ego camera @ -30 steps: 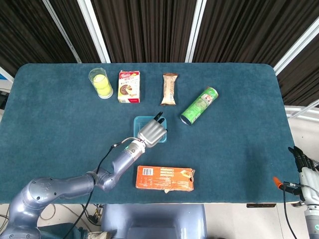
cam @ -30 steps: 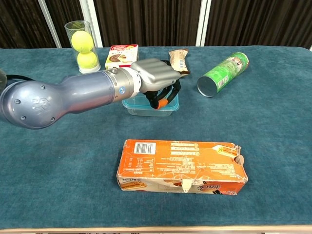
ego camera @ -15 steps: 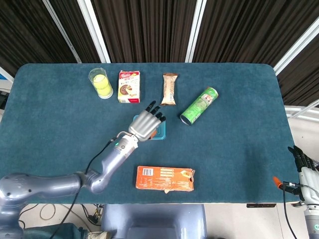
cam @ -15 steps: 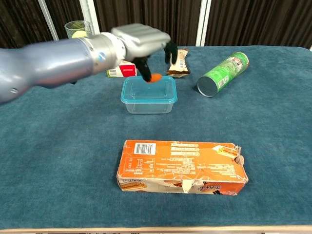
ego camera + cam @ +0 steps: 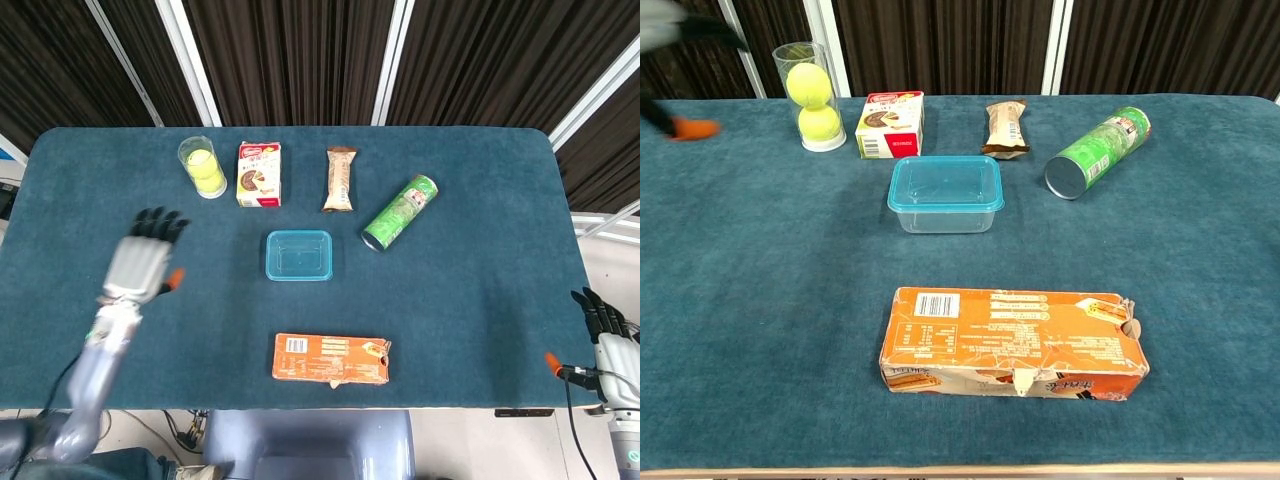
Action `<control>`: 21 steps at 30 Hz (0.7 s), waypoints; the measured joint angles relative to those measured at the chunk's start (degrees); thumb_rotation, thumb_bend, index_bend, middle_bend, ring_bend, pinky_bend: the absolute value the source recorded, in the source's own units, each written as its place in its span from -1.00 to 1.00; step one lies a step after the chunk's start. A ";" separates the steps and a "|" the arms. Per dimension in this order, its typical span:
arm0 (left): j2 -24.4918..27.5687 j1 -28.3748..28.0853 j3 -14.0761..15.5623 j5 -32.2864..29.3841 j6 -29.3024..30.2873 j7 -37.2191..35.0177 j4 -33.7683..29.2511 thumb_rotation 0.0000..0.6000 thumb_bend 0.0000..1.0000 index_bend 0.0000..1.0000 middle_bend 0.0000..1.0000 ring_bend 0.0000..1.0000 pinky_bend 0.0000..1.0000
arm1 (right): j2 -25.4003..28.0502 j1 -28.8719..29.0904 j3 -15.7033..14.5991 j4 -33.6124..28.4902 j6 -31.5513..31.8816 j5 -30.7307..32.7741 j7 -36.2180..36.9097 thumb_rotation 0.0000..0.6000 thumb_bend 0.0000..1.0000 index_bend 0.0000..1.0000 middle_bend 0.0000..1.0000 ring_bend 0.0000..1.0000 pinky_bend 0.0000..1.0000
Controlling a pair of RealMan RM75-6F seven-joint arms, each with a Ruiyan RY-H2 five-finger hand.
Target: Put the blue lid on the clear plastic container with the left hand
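Pulled back from over the container, the robot's left hand [image 5: 143, 262] now hovers at the table's left side, fingers spread and holding nothing.

Well to the right of those fingertips, the blue lid [image 5: 299, 254] sits on the clear plastic container [image 5: 945, 212] at mid-table on the teal cloth-covered table [image 5: 480, 250]. Beyond the fingertips stands a clear tube of yellow tennis balls [image 5: 203, 167], with a small red-and-white snack box [image 5: 259, 174] beside it, then a brown wrapped bar [image 5: 340, 179] and a green crisp can [image 5: 400, 212] lying on its side. An orange flat carton [image 5: 331, 358] lies near the front edge. The right hand [image 5: 608, 338] hangs off the table's right edge, fingers straight and slightly apart, empty. In the chest view only a blur of the left hand shows at the upper left.
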 measured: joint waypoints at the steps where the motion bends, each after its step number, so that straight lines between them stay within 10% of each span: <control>1: 0.58 1.88 1.12 1.52 1.67 -1.23 -0.41 1.00 -0.38 -0.74 -0.86 -0.99 -0.84 | -0.14 0.04 -0.04 0.47 0.37 -0.63 -0.23 1.00 -0.42 -0.81 -1.00 -1.00 -1.00; 9: 2.98 16.49 8.88 13.07 12.54 -14.63 2.05 1.00 -0.39 -0.76 -0.89 -1.00 -0.86 | -1.09 0.27 -0.74 3.40 3.02 -5.60 -0.64 1.00 -0.42 -0.82 -1.00 -1.00 -1.00; 21: 3.57 27.31 10.28 20.25 18.32 -27.83 8.93 1.00 -0.39 -0.76 -0.89 -1.00 -0.90 | -1.90 0.66 -1.67 4.66 4.19 -7.92 -1.76 1.00 -0.42 -0.82 -1.00 -1.00 -1.00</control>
